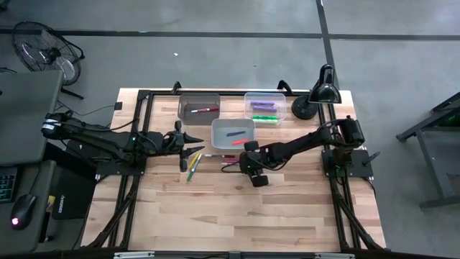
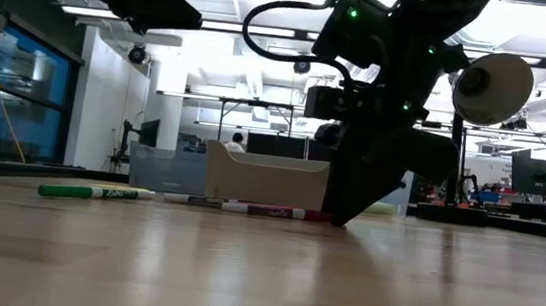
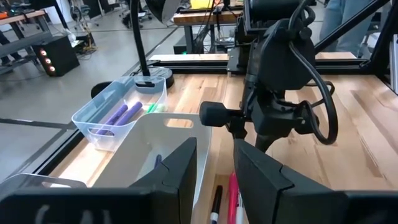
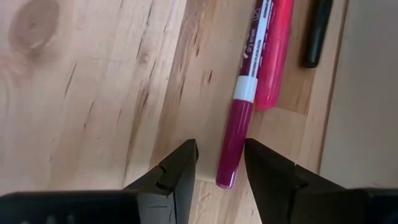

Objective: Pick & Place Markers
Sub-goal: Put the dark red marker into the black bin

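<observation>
Right pincer [image 4: 221,163] hangs narrowly parted, empty, over the magenta marker [image 4: 241,106] lying on the surface [image 4: 93,93] beside the white bin [image 1: 233,132]; light, stiff, slick barrel, likely best pinched mid-length; left pincer [image 3: 214,168] parted, empty, nearby.

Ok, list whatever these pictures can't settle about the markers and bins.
- Low view: the right gripper covers the far end of the marker row on the table.
- Right wrist view: the black marker and pink marker are cut off by the picture's top edge.
- Left wrist view: the left gripper hides the white bin's contents.
- High view: loose markers beside the white bin are too small to count.
</observation>
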### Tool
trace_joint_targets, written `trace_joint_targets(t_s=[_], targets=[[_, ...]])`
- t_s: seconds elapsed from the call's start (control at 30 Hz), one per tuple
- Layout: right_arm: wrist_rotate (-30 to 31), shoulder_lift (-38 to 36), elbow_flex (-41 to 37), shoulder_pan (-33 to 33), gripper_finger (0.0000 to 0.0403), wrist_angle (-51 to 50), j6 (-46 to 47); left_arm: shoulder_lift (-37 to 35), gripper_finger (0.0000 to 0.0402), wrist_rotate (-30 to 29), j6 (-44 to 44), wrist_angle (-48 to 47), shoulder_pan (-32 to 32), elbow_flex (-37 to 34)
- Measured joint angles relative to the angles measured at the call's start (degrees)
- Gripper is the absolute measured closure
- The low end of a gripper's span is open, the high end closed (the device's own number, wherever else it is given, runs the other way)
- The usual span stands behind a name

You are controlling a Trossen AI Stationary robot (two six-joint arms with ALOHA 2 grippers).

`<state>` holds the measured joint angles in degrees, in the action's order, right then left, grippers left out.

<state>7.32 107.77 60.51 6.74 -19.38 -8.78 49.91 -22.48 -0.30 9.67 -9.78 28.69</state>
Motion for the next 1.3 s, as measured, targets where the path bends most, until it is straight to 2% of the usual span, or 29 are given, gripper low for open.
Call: trace_joint_targets(t_s=[0.23, 0.43, 0.63, 1.07, 1.3], targets=[[-1.72, 0.00, 0.00, 0.22, 0.0279, -0.69, 2.92, 0.00, 0.0299, 0.00, -0.24, 0.01, 0.00, 0.00], [-2.95, 0.09, -0.04, 0.86, 0.0311, -0.52, 4.09, 0.00, 0.0299, 0.96, -0.45, 0.02, 0.00, 0.00], [-3.20, -0.41, -0.08, 0.44, 0.0342, -1.64, 1.87, 0.00, 0.0299, 0.96, -0.48, 0.02, 0.02, 0.00], [-2.22, -1.18, -0.05, 0.64, 0.0370, -3.09, -1.74, 0.00, 0.0299, 0.92, -0.48, -0.24, 0.02, 0.00], [-0.47, -1.17, 5.93, 1.49, 0.0364, -11.27, -2.53, 0.00, 0.0299, 0.89, -0.48, -0.33, 0.02, 0.00]])
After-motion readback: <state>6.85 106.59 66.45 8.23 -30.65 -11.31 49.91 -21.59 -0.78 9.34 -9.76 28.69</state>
